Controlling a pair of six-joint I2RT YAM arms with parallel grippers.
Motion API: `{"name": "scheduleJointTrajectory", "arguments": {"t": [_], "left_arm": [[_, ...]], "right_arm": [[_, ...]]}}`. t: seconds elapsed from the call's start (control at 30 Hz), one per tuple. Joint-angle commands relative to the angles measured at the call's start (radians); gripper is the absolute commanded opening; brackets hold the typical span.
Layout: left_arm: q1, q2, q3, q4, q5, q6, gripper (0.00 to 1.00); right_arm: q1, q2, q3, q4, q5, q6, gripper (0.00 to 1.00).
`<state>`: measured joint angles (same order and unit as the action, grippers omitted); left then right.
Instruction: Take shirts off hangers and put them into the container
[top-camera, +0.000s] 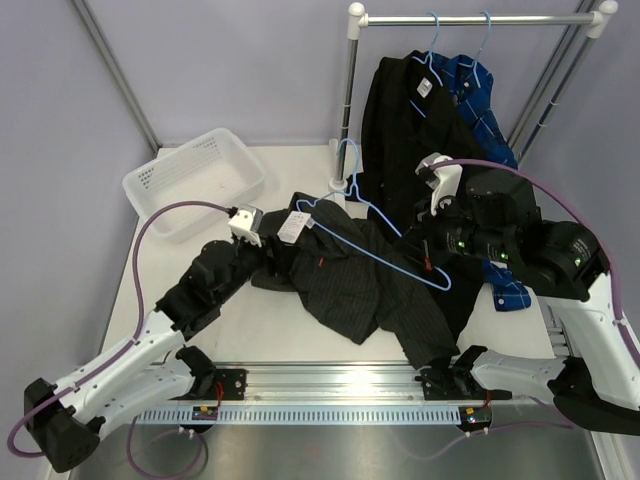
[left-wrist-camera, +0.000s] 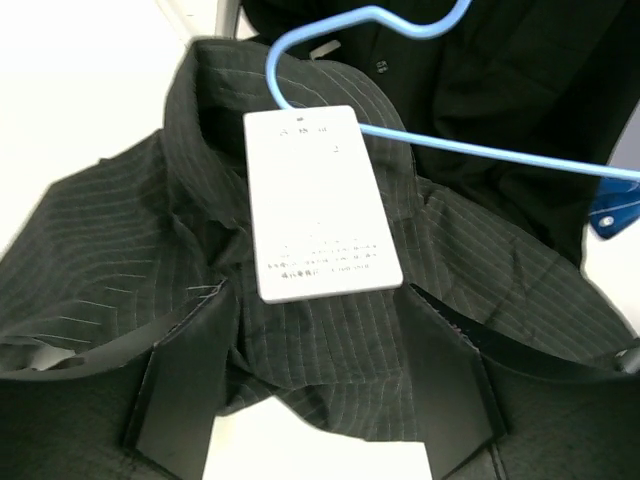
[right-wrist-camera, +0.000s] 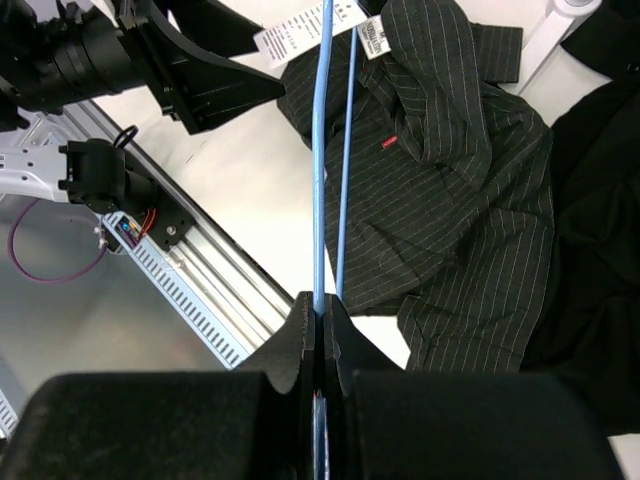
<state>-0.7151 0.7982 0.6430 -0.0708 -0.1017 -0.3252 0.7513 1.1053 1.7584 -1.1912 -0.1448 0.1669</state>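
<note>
The charcoal pinstriped shirt (top-camera: 350, 285) is spread crumpled on the table (top-camera: 260, 335). Its collar and white tag (left-wrist-camera: 320, 200) lie just beyond the parted jaws of the left gripper (left-wrist-camera: 315, 400). The light-blue hanger (right-wrist-camera: 322, 150) is pinched in the clenched right gripper (right-wrist-camera: 320, 320), its long axis running straight away from the jaws.

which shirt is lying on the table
The charcoal pinstriped shirt, spread on the table with a white tag at its collar; the black shirt and blue checked shirt hang from the rail.
</note>
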Motion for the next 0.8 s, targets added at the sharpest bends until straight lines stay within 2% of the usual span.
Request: {"name": "scheduleJointTrajectory", "arguments": {"t": [0.0, 0.17, 0.27, 0.37, 0.4, 0.6, 0.77], "left_arm": [[0.003, 0.016, -0.048, 0.158, 0.039, -0.084, 0.67], [0.002, 0.082, -0.040, 0.256, 0.091, -0.162, 0.59], [0.002, 0.122, -0.014, 0.270, 0.080, -0.149, 0.56], [0.002, 0.160, 0.026, 0.286, 0.068, -0.115, 0.47], [0.002, 0.170, 0.056, 0.281, 0.060, -0.091, 0.42], [0.002, 0.234, 0.153, 0.256, 0.027, 0.030, 0.28], [0.002, 0.308, 0.274, 0.226, 0.092, 0.083, 0.15]], "right_arm": [[0.000, -0.016, -0.011, 0.085, -0.036, 0.017, 0.00], [0.002, -0.027, -0.027, 0.103, -0.042, 0.025, 0.00], [0.000, -0.035, -0.040, 0.123, -0.052, 0.033, 0.00], [0.002, -0.041, -0.065, 0.145, -0.055, 0.039, 0.00], [0.000, -0.041, -0.077, 0.148, -0.055, 0.040, 0.00], [0.002, -0.053, -0.137, 0.188, -0.061, 0.049, 0.00], [0.000, -0.058, -0.183, 0.234, -0.090, 0.071, 0.00]]}}
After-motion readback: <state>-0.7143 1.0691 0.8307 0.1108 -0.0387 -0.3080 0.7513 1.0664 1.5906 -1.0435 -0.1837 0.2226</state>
